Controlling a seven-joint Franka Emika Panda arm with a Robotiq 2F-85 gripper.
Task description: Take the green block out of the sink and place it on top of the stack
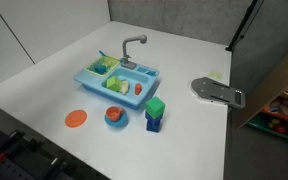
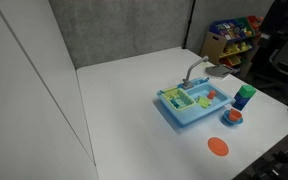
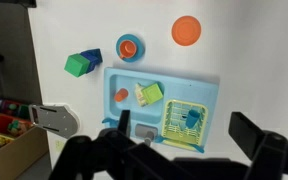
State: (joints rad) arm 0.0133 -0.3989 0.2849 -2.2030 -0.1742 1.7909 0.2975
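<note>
Jaws released, spread wide, nothing btwn them. Dark fingers [image 3: 269,148] fill bottom of wrist view, high over the surface [image 3: 254,70].

Green block [image 3: 150,94] lies in sink [image 3: 164,74], ahead of jaws, roughly on the line btwn them, well clear, untouched. Same basin holds small orange piece [image 3: 121,96] just beside block. Other basin has yellow-green rack [image 3: 187,122] w/ blue item inside. Grey faucet [image 1: 132,45] on the sink edge nearest jaws.

Stack [image 3: 82,63]: darker green cube on blue cube, on surface beyond sink's far corner, off to one side of jaws, apart from sink. Stands upright in both ext. views.

Orange-blue bowl [image 3: 130,46] near stack, also past sink. Orange disc [image 3: 187,31] further along, farthest from jaws. Grey metal plate [image 3: 52,118] at surface edge, beside sink, closer to jaws than stack is.
</note>
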